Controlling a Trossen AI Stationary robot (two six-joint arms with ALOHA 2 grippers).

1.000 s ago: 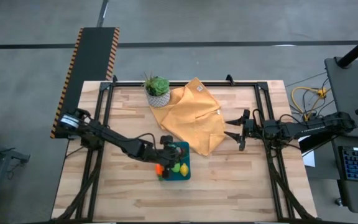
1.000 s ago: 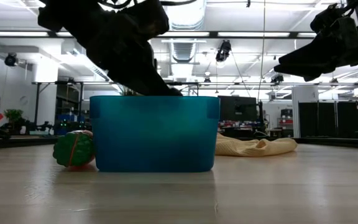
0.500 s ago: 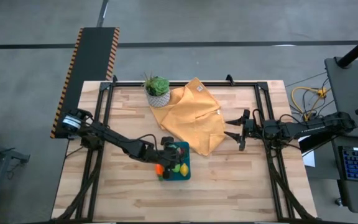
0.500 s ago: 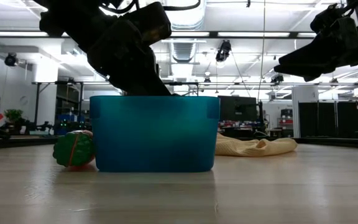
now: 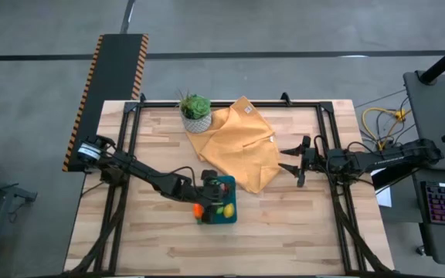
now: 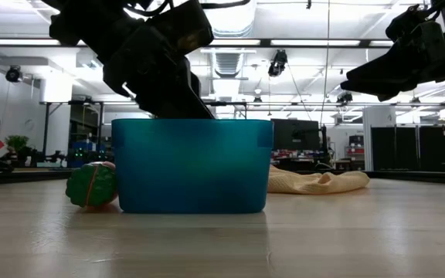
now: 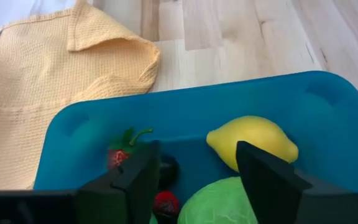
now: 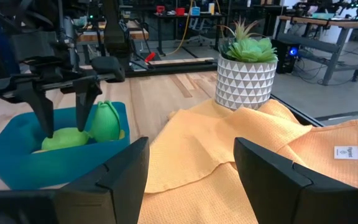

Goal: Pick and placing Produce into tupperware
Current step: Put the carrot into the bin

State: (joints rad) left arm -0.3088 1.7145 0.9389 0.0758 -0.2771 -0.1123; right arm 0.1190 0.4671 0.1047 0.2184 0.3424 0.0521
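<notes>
Over tupperware [image 7: 328, 118] | left fingers [image 7: 143, 177] spread wide, empty | lime-green produce [image 7: 219, 202] below between them

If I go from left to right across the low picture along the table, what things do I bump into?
Green and orange toy vegetable → blue container → yellow cloth.

Both arms were dark, basically black, built from slim jointed segments with thin black cables looped along them. The left arm [image 5: 141, 176] had a silvery, lighter piece at its base end. The left claw [image 7: 194, 180] and right claw [image 8: 191, 180] each had two flat, blocky matte-black fingers.
</notes>
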